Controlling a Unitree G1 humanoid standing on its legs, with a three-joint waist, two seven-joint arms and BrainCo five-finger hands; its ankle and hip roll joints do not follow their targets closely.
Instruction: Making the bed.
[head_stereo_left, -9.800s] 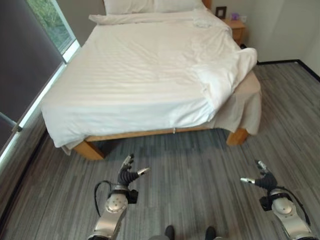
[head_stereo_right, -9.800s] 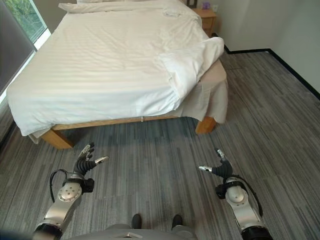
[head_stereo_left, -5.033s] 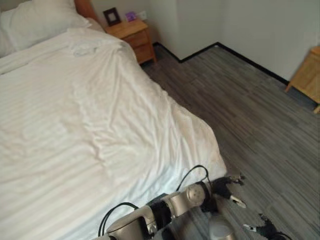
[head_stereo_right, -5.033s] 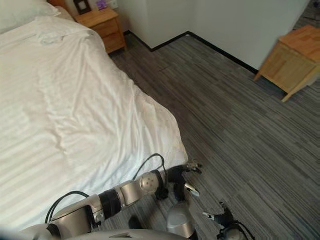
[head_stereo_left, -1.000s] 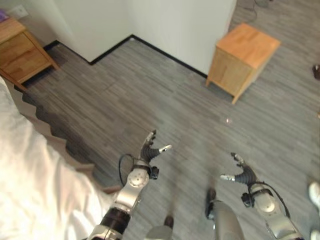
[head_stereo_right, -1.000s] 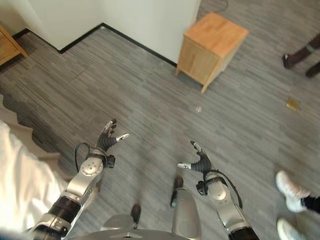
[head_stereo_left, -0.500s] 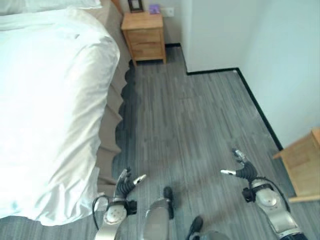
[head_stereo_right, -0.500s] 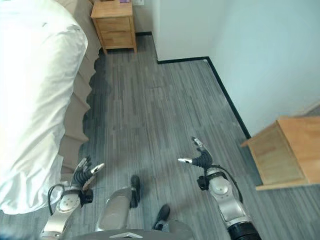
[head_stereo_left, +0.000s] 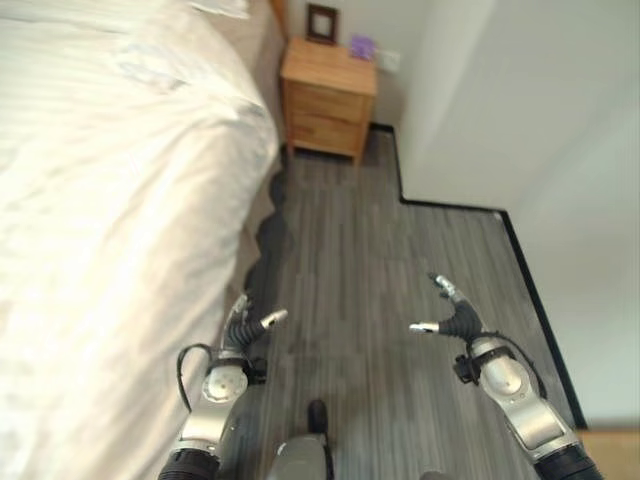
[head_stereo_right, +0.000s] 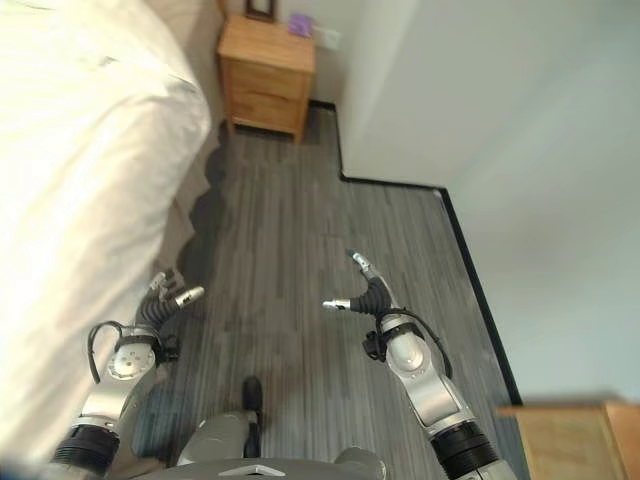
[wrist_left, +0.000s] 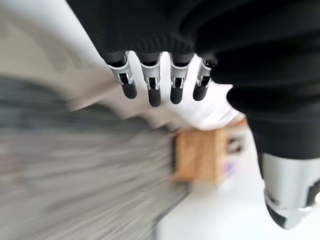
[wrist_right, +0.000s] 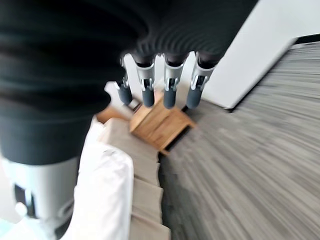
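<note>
Bed with white striped duvet (head_stereo_left: 100, 200): takes up the robot's left side of the room; the cover lies creased over the mattress and hangs over the side edge. Landmark for the entries below.

Beige scalloped bed skirt (head_stereo_right: 182, 225): shows under the duvet's hanging edge, along the bed's side, down to the floor.

Grey wood-plank floor (head_stereo_left: 370, 260): runs along the bed's side, between the bed and the wall.

Light wooden two-drawer nightstand (head_stereo_left: 326, 97): stands just beside the head end of the bed, against the far wall. On its top, a small dark picture frame (head_stereo_left: 322, 23) and a small purple object (head_stereo_left: 361, 47), too small to identify.

White wall with black skirting (head_stereo_right: 480, 110): across the floor from the bed, stepping out at a corner past the nightstand.

Second light wooden cabinet (head_stereo_right: 560, 440): a corner of it in view, well apart from the bed, against the white wall.

Left hand (head_stereo_left: 243, 327): held over the floor just beside the bed's hanging duvet, not touching it; fingers relaxed and spread, holding nothing.

Right hand (head_stereo_left: 452, 318): over the floor, further from the bed; fingers straight, thumb apart, holding nothing.
</note>
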